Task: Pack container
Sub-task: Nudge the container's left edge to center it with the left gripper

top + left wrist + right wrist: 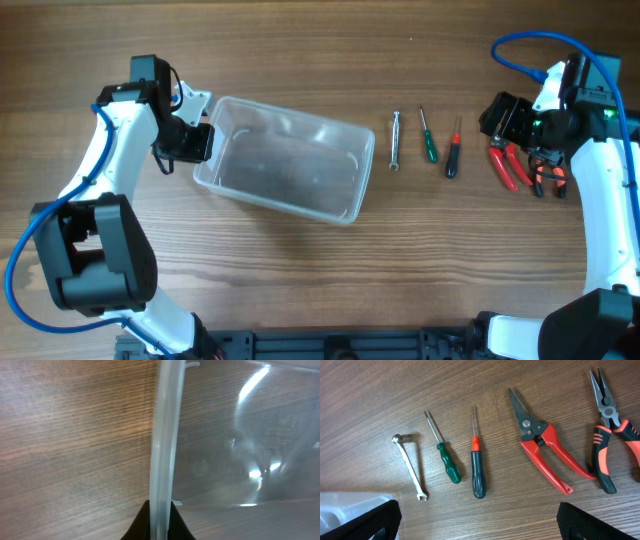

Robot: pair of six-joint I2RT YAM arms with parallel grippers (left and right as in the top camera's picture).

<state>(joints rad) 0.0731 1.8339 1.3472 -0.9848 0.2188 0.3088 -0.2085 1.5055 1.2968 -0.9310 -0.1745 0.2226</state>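
The container (300,116) is a clear plastic bin lying slightly turned at the table's centre-left, with nothing in it. My left gripper (200,140) is shut on its left rim. In the left wrist view the thick rim (167,435) runs up from between the two black fingertips (161,522). My right gripper (505,118) hovers at the right, above the hand tools. In the right wrist view it is wide open and empty (479,522). A corner of the container (345,505) shows at the lower left of that view.
To the right of the bin lie a silver wrench (395,140) (410,467), a green screwdriver (427,137) (447,462), a black-and-red screwdriver (453,152) (478,472), red snips (506,165) (545,445) and red-black pliers (545,175) (605,445).
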